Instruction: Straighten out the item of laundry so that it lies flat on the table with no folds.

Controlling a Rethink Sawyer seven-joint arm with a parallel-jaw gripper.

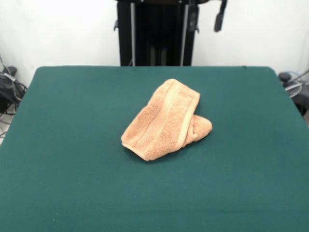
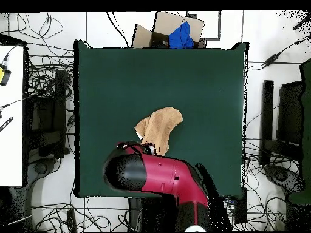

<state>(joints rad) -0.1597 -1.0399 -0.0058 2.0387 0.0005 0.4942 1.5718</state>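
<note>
The peach-orange towel lies near the middle of the dark green table. It is folded over on itself, with one border band running across the upper layer and a bunched end sticking out at its right. In the overhead view the towel shows just above the red and black arm, which is drawn back over the table's near edge and covers the towel's lower tip. The gripper shows only as dark parts at the top edge of the front view, high above the table and far from the towel. A small white tag shows at the towel's left edge in the overhead view.
A cardboard box with a blue cloth stands beyond the table's far edge in the overhead view. Cables and dark equipment lie on the floor along both sides of the table. The black pedestal stands behind the table.
</note>
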